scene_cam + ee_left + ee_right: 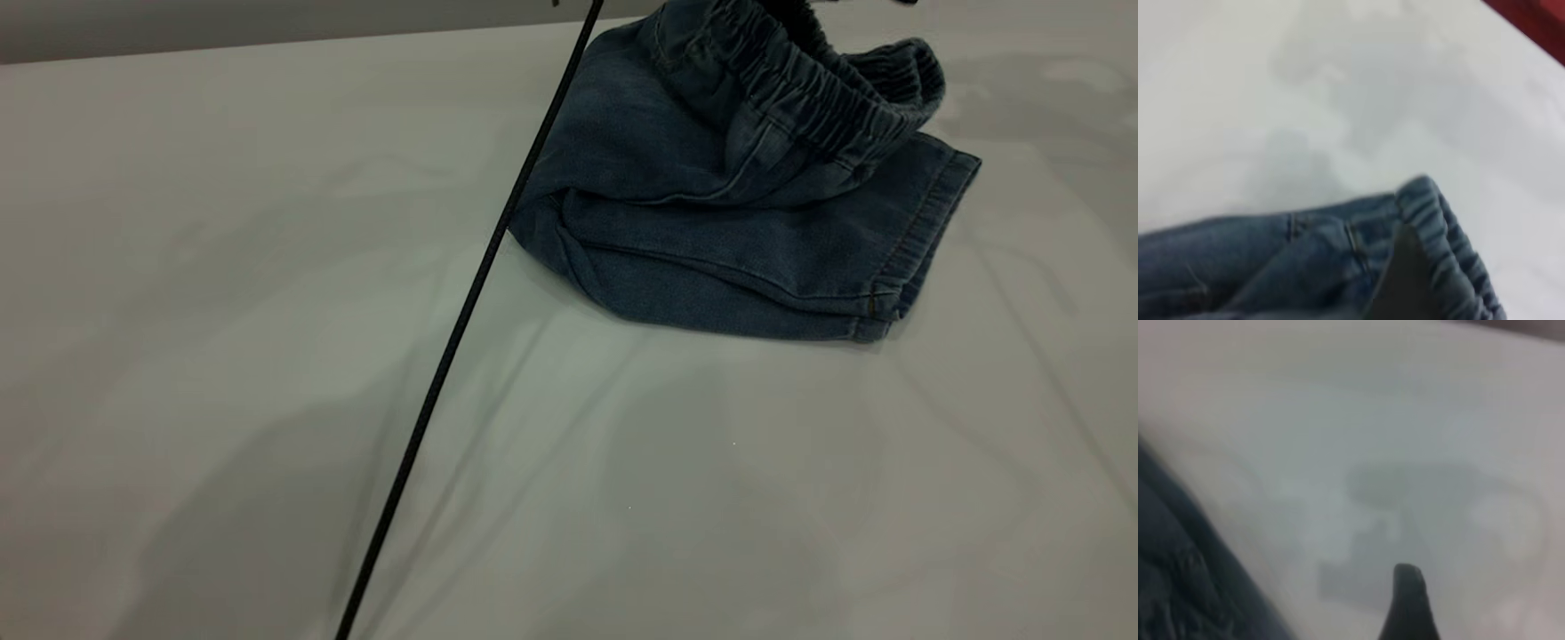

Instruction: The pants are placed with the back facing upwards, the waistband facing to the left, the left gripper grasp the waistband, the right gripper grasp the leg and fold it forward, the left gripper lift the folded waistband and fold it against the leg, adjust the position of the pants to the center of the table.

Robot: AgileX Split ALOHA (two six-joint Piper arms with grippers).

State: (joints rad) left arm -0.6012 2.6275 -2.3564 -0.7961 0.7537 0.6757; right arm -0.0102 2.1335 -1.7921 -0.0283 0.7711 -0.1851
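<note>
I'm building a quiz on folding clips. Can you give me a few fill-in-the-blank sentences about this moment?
1. The pants lie ____ into a compact bundle on the table.
2. The waistband sits on ____ of the bundle.
3. A thin black ____ crosses the exterior view diagonally.

Missing words: folded; top; cable

A wide, pale grey-white counter (pixel 267 356) with faint shadows across its surface. Folded blue denim pants (pixel 711 222) lie on it near the far edge, the gathered waistband (pixel 800 89) raised on top.
</note>
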